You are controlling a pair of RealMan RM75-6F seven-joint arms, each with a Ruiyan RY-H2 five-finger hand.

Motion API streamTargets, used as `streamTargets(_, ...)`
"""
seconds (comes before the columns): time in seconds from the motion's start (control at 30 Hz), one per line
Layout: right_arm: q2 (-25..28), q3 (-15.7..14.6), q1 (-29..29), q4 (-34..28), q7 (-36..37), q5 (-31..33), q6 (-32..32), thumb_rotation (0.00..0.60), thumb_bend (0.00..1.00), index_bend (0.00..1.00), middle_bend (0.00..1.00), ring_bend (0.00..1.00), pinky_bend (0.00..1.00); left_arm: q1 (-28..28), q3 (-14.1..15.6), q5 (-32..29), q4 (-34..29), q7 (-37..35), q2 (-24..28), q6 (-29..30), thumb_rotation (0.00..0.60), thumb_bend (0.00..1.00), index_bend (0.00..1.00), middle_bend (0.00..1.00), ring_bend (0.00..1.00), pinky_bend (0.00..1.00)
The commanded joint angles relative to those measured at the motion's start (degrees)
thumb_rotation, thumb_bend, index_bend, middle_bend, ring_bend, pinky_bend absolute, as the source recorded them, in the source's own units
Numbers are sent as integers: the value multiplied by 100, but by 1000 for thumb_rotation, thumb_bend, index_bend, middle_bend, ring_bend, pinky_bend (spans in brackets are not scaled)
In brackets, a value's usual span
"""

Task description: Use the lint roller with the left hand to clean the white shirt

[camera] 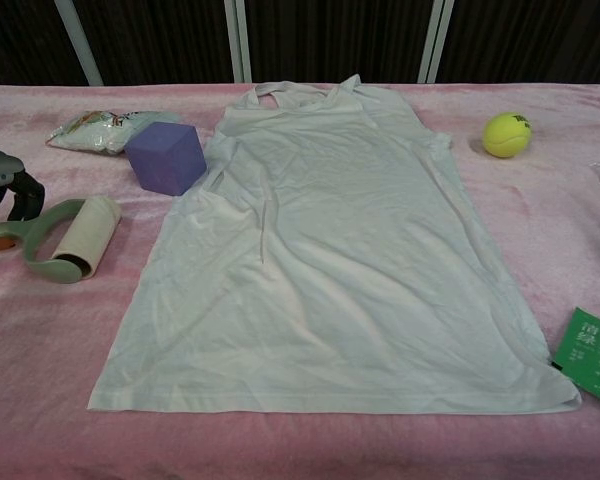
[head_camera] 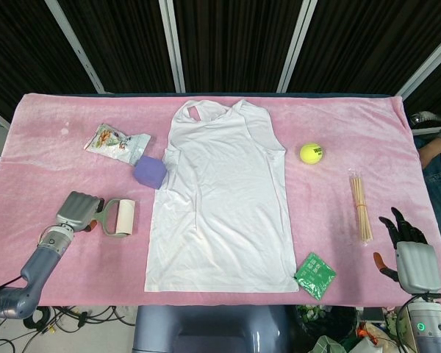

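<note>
Here the left hand (head_camera: 79,212) sits at the table's near-left part, its dark fingers (camera: 18,200) curled over the end of the green plastic handle of the lint roller (head_camera: 119,218). The chest view cuts the hand off at the frame edge, so whether it truly grips the handle or only rests on it cannot be told. The roller lies flat on the pink plush table cover (head_camera: 51,147), its cream paper roll pointing away from the hand toward the white sleeveless shirt (head_camera: 222,198). That shirt is spread flat just beyond the roller, neckline toward the far edge and hem toward the robot, and the roller stays apart from its edge.

Beyond the left hand and a little toward the shirt stands a purple foam cube (head_camera: 149,172), touching the shirt's edge. Farther off lies a crinkled clear snack packet (head_camera: 116,141).

The right hand (head_camera: 409,257) hovers at the near-right corner, holding nothing, its dark fingers spread and pointing away from the robot. Just beside it, toward the shirt, lies a bundle of thin wooden sticks (head_camera: 360,207). A green foil sachet (head_camera: 314,276) lies between this hand and the shirt's hem. Well beyond sits a yellow-green tennis ball (head_camera: 311,153).
</note>
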Motion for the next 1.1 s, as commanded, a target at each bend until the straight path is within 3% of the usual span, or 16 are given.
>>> streamTargets(0.03, 0, 0, 0, 0, -2, 3, -2, 600, 249, 198, 25, 160, 204, 4, -1, 9, 10, -3, -8, 8, 600, 419, 580, 592, 577, 682)
streamTargets(0.27, 6, 2, -2, -10, 9, 17, -6, 600, 249, 198, 25, 160, 204, 158, -67, 335, 111, -304, -76, 419, 600, 470, 633, 637, 607, 719)
streamTargets(0.83, -1, 4, -9, -21, -35, 34, 6, 600, 249, 198, 25, 160, 204, 360, -268, 1258, 4, -1569, 129, 1067, 600, 471, 663, 667, 629, 751)
streamTargets(1.1, -5, 10, -8, -22, -41, 46, 7, 600, 249, 198, 25, 160, 204, 299, -420, 1487, -178, -1769, 156, 1171, 600, 470, 680, 678, 638, 759)
